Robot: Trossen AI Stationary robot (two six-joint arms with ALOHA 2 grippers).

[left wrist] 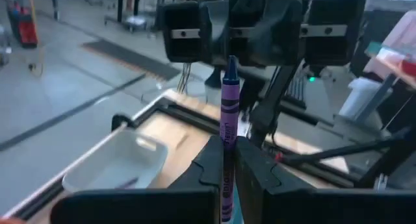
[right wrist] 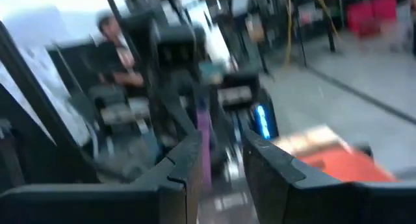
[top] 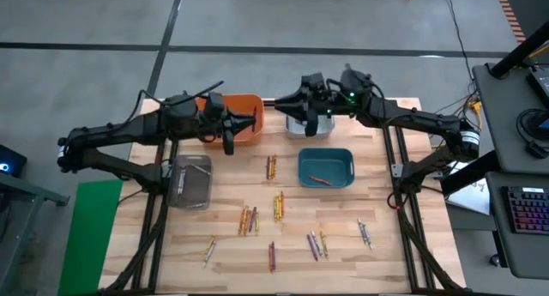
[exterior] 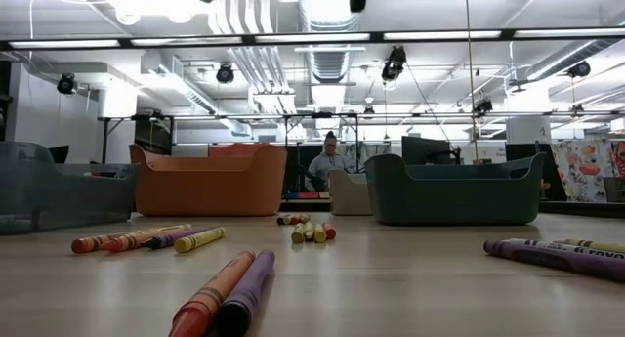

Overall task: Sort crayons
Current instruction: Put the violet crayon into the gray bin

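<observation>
My left gripper (left wrist: 227, 149) is shut on a purple crayon (left wrist: 229, 107), high above the table beside the orange bin (top: 244, 129). My right gripper (right wrist: 221, 149) stands open, facing it, above the white bin (top: 309, 124). A purple streak shows between its fingers, blurred. Several crayons (top: 278, 206) lie flat and scattered on the wooden table (top: 386, 262). Others lie close up in the low view (exterior: 225, 293). One red crayon (top: 319, 179) lies in the teal bin (top: 326, 167). My left gripper pinches the purple crayon's paper-wrapped shaft (left wrist: 227, 136) between its two fingers. The fingers reach roughly level toward the table's right side and lie across the crayon. The crayon stands about upright, its pointed end (left wrist: 231, 62) above the fingers, lifted clear of the table.
A clear grey bin (top: 190, 180) sits at the left of the table. The white bin's rim (left wrist: 97, 169) shows below my right gripper. The two grippers face each other closely at the far edge. A person (exterior: 327, 161) sits in the room beyond.
</observation>
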